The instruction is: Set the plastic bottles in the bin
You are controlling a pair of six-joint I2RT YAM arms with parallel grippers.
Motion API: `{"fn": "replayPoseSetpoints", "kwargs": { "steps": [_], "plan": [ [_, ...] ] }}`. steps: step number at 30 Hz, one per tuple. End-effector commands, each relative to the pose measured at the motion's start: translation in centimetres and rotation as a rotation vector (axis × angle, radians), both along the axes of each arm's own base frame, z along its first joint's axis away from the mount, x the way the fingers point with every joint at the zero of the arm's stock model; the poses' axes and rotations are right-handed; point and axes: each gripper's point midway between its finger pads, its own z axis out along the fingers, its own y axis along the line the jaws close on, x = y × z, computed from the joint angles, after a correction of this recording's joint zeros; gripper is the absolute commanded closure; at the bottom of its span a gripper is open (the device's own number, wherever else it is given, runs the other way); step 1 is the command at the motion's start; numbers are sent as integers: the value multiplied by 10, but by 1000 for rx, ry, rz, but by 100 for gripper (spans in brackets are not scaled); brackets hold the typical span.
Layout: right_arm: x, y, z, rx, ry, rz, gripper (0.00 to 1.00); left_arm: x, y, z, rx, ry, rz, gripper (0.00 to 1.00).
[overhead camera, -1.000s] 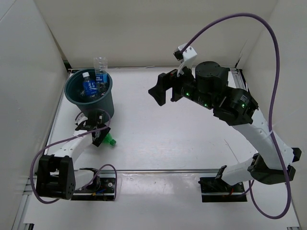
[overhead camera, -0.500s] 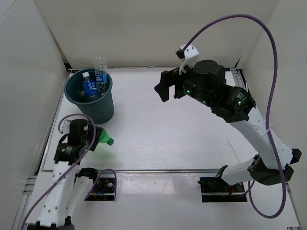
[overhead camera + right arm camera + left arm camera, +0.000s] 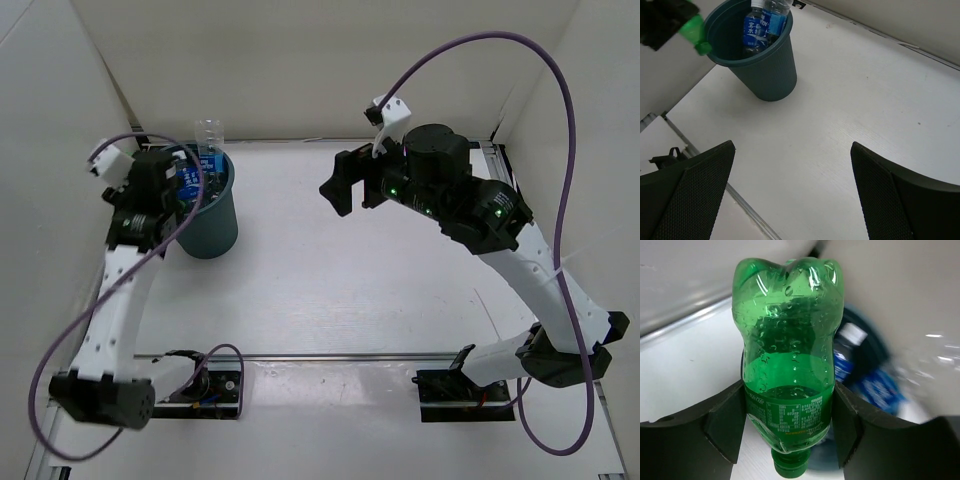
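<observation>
Up at the upper left of the right wrist view, the green bottle (image 3: 690, 29) hangs just beside the left rim of the bin (image 3: 767, 70). Its cap end pokes toward that rim.

The left gripper (image 3: 787, 426) is holding the bottle low on its body, with 1 finger pressed on each side. Seen from the left wrist, the bottle's long side runs up and down the frame, cap at the bottom and bumpy base at the top. The bin's open mouth shows blurry at the lower right, with blue-label bottles (image 3: 757, 25) already inside.

The right gripper (image 3: 792, 147) is spread wide and holds nothing. It hangs well apart from the bin, over the middle of the table (image 3: 330, 290).

Of the 2 arms, the left is much nearer. I think it needs only a small move toward the bin's mouth before letting go.
</observation>
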Motion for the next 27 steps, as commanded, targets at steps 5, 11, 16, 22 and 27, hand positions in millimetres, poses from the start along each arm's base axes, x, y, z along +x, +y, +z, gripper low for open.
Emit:
{"fn": "replayPoseSetpoints", "kwargs": {
  "steps": [5, 11, 16, 22, 27],
  "plan": [
    [-16, -3, 15, 71, 15, 38, 0, 44, 26, -36, 207, 175, 192, 37],
    [-23, -13, 5, 52, 31, 37, 0, 53, 34, -69, 222, 252, 218, 35],
    [-22, -25, 1, 35, 16, -4, 0, 59, 31, -73, 213, 262, 199, 6],
    [-14, -30, -7, 23, 29, -45, 0, 51, 8, -14, 204, 136, 114, 0],
    [10, -34, -35, 12, 186, -106, 0, 30, -19, 62, 208, 6, -71, 0]
  ]
}}
